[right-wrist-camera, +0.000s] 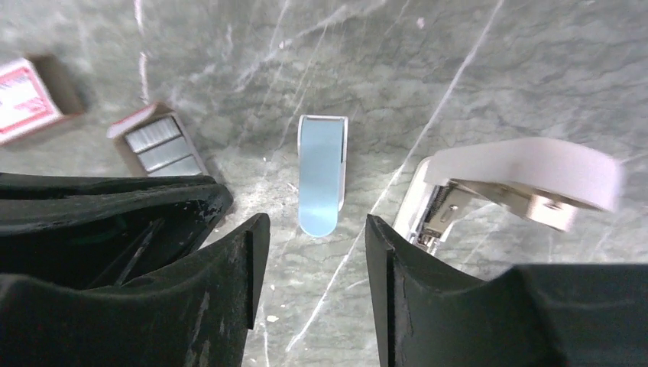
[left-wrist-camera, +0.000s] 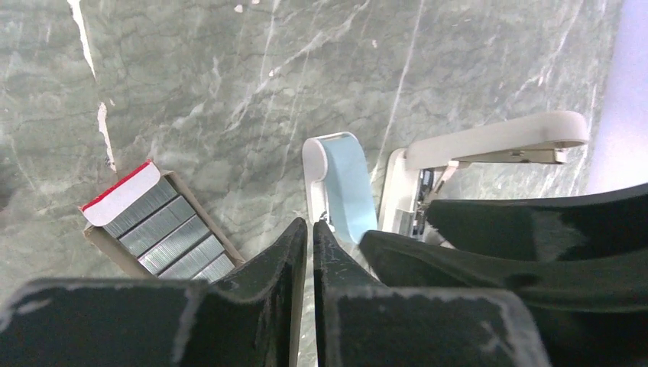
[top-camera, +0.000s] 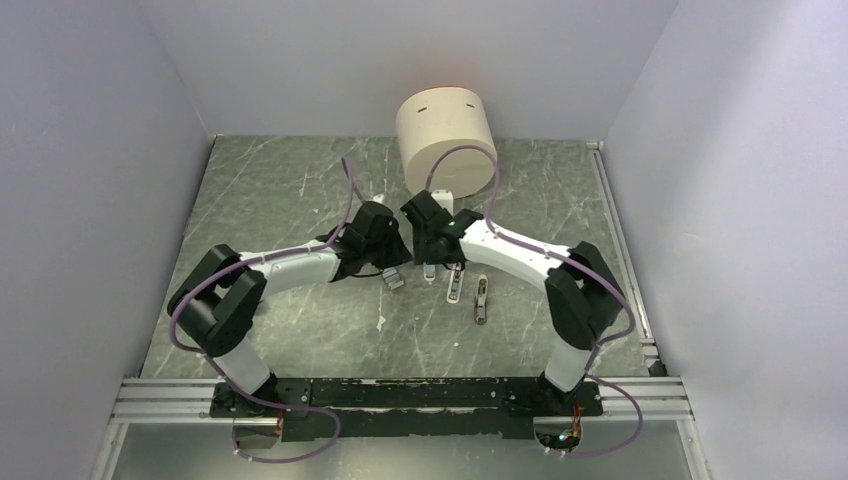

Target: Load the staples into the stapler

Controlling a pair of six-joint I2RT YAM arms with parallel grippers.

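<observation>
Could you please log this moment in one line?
left gripper shut; right gripper open facing pale blue piece; white bar-shaped stapler hinged open; grey staples in red-flapped box

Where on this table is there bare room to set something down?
Bare marble: back left, between the left arm and the wall; also in front, along the base rail. Crowded: the centre, where staples, pale blue piece and stapler sit close beneath left gripper and right gripper.
</observation>
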